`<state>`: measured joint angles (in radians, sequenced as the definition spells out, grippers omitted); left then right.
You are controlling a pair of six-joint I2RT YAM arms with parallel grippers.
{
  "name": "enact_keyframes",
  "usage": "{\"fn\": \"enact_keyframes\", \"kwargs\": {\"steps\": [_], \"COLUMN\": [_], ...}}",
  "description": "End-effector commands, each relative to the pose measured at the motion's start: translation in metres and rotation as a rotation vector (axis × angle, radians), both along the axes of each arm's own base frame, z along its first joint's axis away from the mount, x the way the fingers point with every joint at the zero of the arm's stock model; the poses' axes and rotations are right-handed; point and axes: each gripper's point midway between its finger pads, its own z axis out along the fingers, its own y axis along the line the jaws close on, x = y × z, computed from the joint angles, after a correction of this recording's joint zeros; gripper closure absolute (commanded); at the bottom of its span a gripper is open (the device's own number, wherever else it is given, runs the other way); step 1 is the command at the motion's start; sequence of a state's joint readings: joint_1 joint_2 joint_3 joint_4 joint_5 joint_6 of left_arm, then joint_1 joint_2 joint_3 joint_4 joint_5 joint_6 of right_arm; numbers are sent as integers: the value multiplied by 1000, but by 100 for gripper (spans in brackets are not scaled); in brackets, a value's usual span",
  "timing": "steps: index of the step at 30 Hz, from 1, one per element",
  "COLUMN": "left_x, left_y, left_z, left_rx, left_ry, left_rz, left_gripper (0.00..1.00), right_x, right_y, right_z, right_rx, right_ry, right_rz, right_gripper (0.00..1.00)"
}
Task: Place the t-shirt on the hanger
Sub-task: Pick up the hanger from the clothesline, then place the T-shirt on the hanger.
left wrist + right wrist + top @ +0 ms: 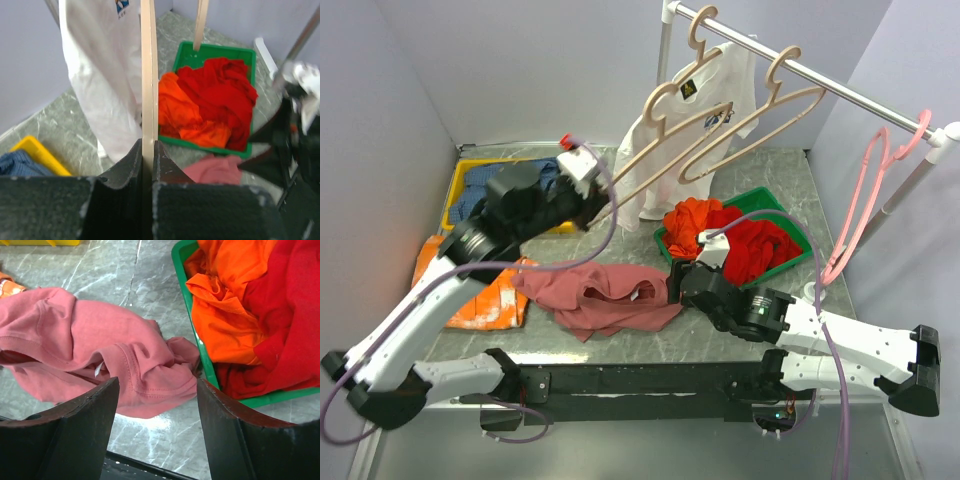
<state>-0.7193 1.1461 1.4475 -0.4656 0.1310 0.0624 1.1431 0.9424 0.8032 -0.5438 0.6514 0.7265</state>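
The dusty-rose t-shirt point(600, 295) lies crumpled on the table in front of the arms; it also shows in the right wrist view point(100, 345) and the left wrist view point(215, 167). The beige wooden hanger point(665, 125) is off the metal rail, its hook free. My left gripper point(595, 195) is raised and shut on the lower left end of the hanger's bar point(149, 75). My right gripper point(672, 285) is open and empty, above the table by the t-shirt's right edge; its jaws are clear of the cloth point(157, 385).
A second wooden hanger point(760, 115), a white logo t-shirt point(705, 90) and a pink plastic hanger point(865, 200) hang on the rail point(850, 97). A green bin point(756, 196) holds red and orange garments. A yellow bin point(460, 185) stands back left. An orange garment point(490, 295) lies left.
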Motion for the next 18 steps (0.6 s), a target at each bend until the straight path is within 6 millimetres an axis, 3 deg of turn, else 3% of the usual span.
{"fn": "enact_keyframes", "kwargs": {"steps": [1,4,8,14,18], "left_x": [-35,-58,-85,-108,-131], "left_y": [29,48,77,111,133], "left_z": [-11,-26,-31,-65,-74], "left_rx": [-20,0,-10,88,162], "left_ry": [27,62,51,48,-13], "left_rz": [9,8,31,61,20], "left_gripper": [99,99,99,99,99], "right_x": [5,2,0,-6,-10], "right_y": [4,9,15,26,39], "right_z": [22,20,14,13,8], "right_rx": [24,22,7,5,-5], "right_ry": [-37,-23,-3,11,16], "right_rz": [-7,16,43,71,87], "right_gripper": [29,29,30,30,30]}}
